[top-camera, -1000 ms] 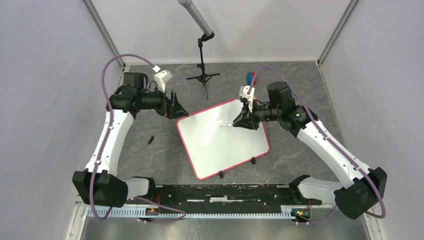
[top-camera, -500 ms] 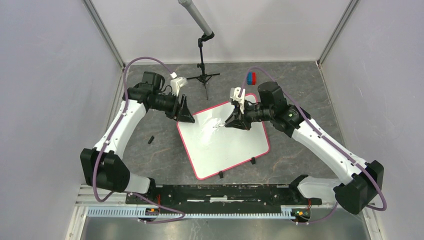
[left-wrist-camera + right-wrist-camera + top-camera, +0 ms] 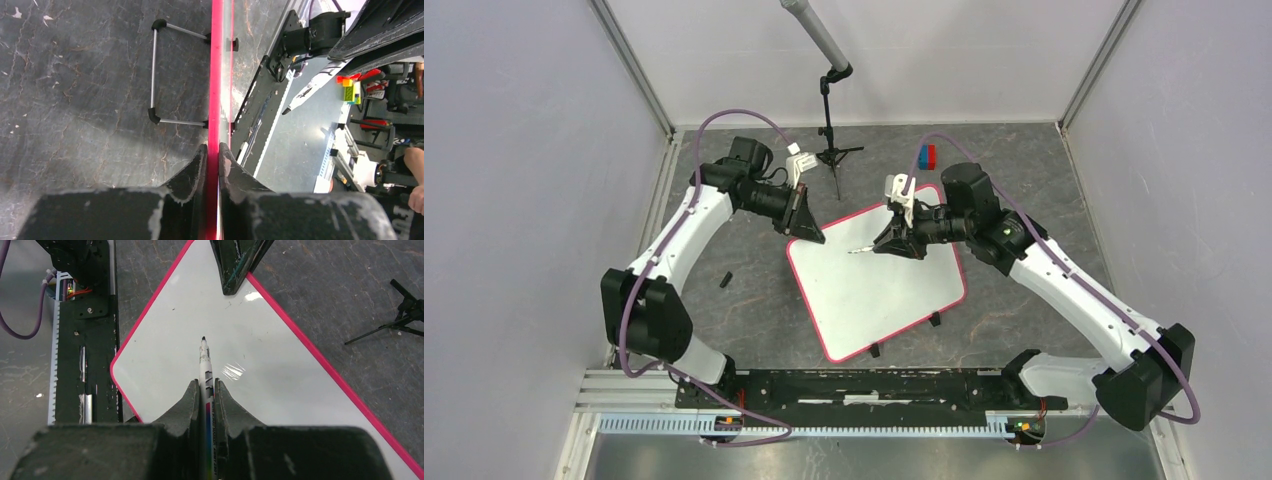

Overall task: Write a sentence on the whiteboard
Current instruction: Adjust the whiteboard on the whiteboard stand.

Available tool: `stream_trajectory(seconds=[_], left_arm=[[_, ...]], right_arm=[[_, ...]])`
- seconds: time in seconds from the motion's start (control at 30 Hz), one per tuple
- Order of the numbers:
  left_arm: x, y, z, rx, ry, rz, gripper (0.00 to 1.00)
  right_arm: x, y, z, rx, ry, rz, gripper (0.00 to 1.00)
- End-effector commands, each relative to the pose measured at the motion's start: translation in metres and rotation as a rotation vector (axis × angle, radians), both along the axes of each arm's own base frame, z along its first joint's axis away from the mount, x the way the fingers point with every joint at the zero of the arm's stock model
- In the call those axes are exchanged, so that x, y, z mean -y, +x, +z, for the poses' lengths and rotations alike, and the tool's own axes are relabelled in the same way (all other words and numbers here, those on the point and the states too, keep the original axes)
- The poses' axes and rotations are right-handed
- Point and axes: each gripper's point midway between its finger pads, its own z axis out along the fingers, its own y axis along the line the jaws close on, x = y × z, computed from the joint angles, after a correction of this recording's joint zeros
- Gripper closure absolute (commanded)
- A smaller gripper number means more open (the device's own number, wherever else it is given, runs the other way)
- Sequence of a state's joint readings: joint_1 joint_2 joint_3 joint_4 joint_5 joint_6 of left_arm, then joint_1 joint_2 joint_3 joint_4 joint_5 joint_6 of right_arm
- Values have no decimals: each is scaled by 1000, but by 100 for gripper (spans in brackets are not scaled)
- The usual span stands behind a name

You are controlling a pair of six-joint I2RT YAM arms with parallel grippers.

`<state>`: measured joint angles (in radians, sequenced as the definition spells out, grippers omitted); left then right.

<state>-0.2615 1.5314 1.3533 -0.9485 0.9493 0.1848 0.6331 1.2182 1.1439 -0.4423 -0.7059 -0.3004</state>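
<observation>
top external view: the whiteboard [image 3: 879, 290] stands propped at a tilt on the dark stone-patterned desk [image 3: 744, 300] at centre, turned so one corner points to 10 o'clock. pink rim all round, two small black clips [image 3: 874, 350] on its 6 o'clock edge. face shows plain white. left tool [image 3: 810, 234] sits at the 10 o'clock corner, on the rim. right tool [image 3: 886, 245] hangs over the board's 12 o'clock part, holding a marker [image 3: 864, 249] that points to 9 o'clock. cannot tell if the tip touches the board. a black tripod stand [image 3: 829, 155] stands at 12 o'clock on the desk, a red-and-blue block [image 3: 926, 155] at 1 o'clock just beyond the board, and a small black piece [image 3: 724, 279] lies at 9 o'clock, apart from the board.

left wrist view: the board's rim [image 3: 216, 75] shows edge-on, running 12 to 6 o'clock. left tool [image 3: 213, 150] is narrow, both fingers [image 3: 197, 167] pressed on the rim from either side. a wire bracket [image 3: 155, 75] with black caps meets the rim on its 9 o'clock side.

right wrist view: right tool [image 3: 206, 386] is narrow, clamped on the marker [image 3: 205, 367], tip toward 12 o'clock above the white face [image 3: 165, 350]. glare patch just at 3 o'clock of the marker. the left tool [image 3: 239, 267] shows at 12 o'clock on the board's edge. tripod legs [image 3: 405, 315] at 3 o'clock, off the board.
</observation>
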Motion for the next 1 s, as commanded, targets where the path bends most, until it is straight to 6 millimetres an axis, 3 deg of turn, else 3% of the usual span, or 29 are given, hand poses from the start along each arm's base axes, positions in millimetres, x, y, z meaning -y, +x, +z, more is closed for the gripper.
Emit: stream_trajectory(seconds=[0.0,0.33,0.63,0.77,0.87,0.97], left_arm=[[8,1,-2,60,25,-70,96],[8,-13,-14,70,42,-176,98],[-11,-15,-3,118,63,-209,98],[-15,-15,-8,100,86,-218,97],[-19,-7,-13,87,123,-198,81],[-22,1,-9,114,146,-161,47]], right_arm=[[0,-6,24,67,41,24,100],[0,-12,20,53,39,47,100],[1,-15,17,48,29,51,100],[-1,-16,19,45,34,58,100],[-3,-16,20,48,38,61,100],[-5,-14,19,51,36,55,100]])
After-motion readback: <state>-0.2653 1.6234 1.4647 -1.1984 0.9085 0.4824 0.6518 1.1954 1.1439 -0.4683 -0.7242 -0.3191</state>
